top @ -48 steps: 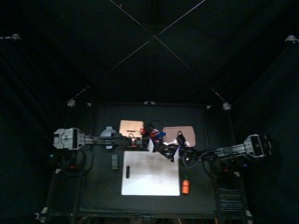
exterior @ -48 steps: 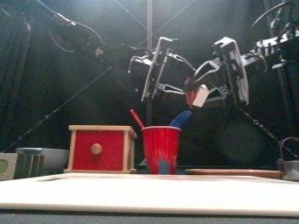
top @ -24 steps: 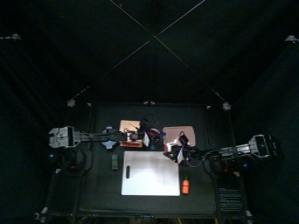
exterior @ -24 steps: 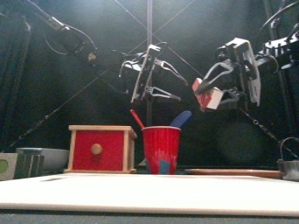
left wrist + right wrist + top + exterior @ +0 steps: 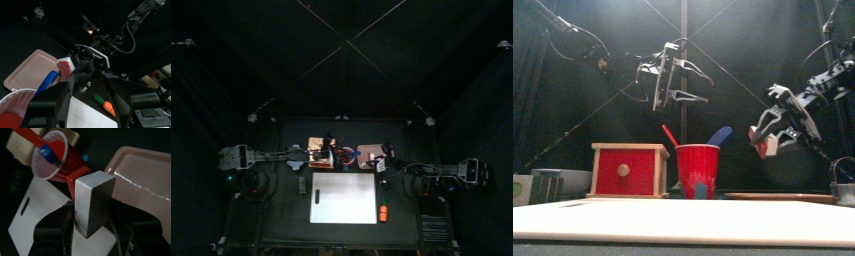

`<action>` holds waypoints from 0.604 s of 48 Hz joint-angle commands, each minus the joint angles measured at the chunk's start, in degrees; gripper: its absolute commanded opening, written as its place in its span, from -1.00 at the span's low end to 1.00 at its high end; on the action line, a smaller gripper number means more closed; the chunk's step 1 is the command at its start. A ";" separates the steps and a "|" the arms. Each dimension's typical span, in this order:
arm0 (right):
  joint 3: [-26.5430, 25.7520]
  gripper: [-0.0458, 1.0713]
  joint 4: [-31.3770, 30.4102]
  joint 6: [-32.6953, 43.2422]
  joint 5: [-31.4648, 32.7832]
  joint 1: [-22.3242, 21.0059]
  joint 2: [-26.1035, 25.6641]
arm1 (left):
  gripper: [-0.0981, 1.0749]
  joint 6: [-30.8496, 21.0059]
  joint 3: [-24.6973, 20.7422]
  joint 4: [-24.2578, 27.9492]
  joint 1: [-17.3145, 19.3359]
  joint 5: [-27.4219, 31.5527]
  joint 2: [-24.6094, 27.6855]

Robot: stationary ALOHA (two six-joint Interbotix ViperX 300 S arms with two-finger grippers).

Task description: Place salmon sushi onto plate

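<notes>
- Two arms hang over the table; only the right gripper (image 5: 90, 228) carries anything.
- Its jaws are set wide apart on the salmon sushi (image 5: 95, 200), held in the air over the pink plate (image 5: 143, 170), probably ready to lower onto it.
- Near it stands the red cup (image 5: 695, 170), so the descent needs room.
- High on the left, the left gripper (image 5: 671, 82) looks spread and empty.

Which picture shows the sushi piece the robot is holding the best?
The right wrist view: the sushi fills the middle, clamped in the right gripper. The front view shows it small, the left wrist view from afar, and the top view barely.
</notes>
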 commanded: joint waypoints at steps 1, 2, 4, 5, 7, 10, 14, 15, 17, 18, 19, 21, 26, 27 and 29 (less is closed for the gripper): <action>-0.88 -0.12 -0.97 -0.18 1.41 -2.99 1.32 | 0.61 0.18 0.79 0.09 0.00 -2.37 -2.29; -0.88 -0.12 -1.23 -0.18 1.49 -3.52 1.85 | 0.61 0.18 1.23 0.00 0.00 -2.72 -2.55; -0.97 -0.11 -1.76 -0.18 1.58 -4.39 2.72 | 0.61 0.26 2.11 0.00 0.00 -3.60 -3.08; -0.97 -0.10 -2.11 -0.18 1.58 -4.83 3.16 | 0.61 0.35 2.55 0.09 0.00 -4.04 -3.34; -0.97 -0.08 -2.46 -0.18 1.67 -5.63 3.96 | 0.60 0.53 3.52 0.18 0.00 -5.27 -3.87; -1.05 -0.03 -2.99 -0.18 1.67 -6.77 5.54 | 0.60 0.88 4.75 0.53 0.00 -6.68 -4.48; -1.05 0.06 -3.34 -0.18 1.76 -7.65 7.03 | 0.60 1.67 6.50 0.79 0.00 -8.35 -5.36; -1.14 0.09 -3.43 -0.18 1.85 -7.91 7.38 | 0.60 1.76 6.86 0.79 0.00 -8.61 -5.54; -1.14 0.15 -3.69 -0.18 1.85 -8.26 8.09 | 0.60 1.93 7.38 0.70 0.00 -8.96 -5.98; -1.23 0.20 -3.87 -0.18 1.85 -8.53 8.61 | 0.60 1.93 7.56 0.70 0.00 -9.05 -6.15; -1.23 0.23 -4.04 -0.18 1.85 -8.61 8.88 | 0.60 1.93 7.73 0.70 0.00 -9.14 -6.33; -1.32 0.30 -4.22 -0.18 1.85 -8.88 9.32 | 0.60 2.02 8.09 0.70 -0.18 -9.14 -6.59; -1.67 0.48 -4.22 -0.18 1.85 -9.14 9.67 | 0.60 2.02 8.61 0.70 -0.26 -9.23 -6.86; -1.76 0.52 -4.31 -0.18 1.93 -9.05 9.67 | 0.60 2.02 8.79 0.70 -0.35 -9.23 -6.94; -1.85 0.59 -4.48 -0.26 1.93 -9.14 9.67 | 0.60 2.02 8.88 0.70 -0.44 -9.23 -6.94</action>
